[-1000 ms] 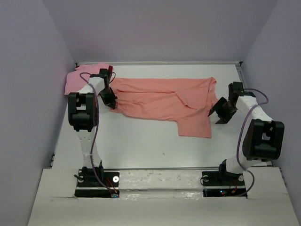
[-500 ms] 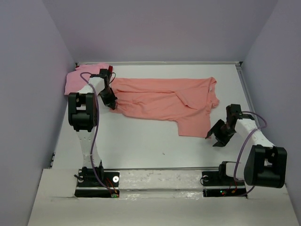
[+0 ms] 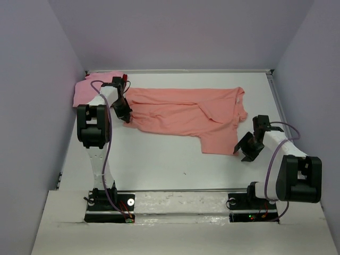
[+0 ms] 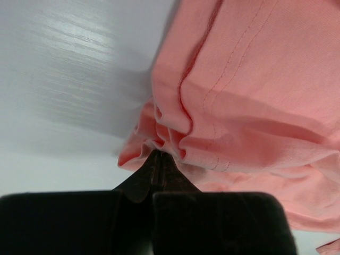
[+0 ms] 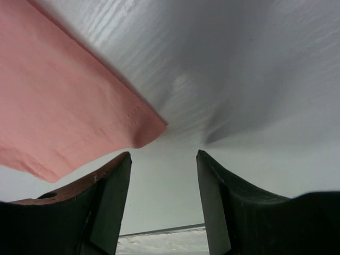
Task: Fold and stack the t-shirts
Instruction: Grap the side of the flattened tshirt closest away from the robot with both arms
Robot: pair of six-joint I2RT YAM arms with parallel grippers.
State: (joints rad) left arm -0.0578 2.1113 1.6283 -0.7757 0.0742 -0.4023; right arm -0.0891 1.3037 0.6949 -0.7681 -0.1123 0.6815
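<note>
Across the middle of the bench [image 3: 159, 164] lies the salmon t-shirt [image 3: 186, 114], spread out flat-ish, so I'd guess folding is just starting. Left hand [image 3: 126, 116] is pinched shut on its left edge. The right hand [image 3: 244, 150], fingers apart, sits low beside the near-right corner and next needs to grab it.

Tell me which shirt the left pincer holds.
The salmon-orange shirt spread mid-table: the left pincer pinches its bunched edge. The pink shirt lies far-left.
</note>
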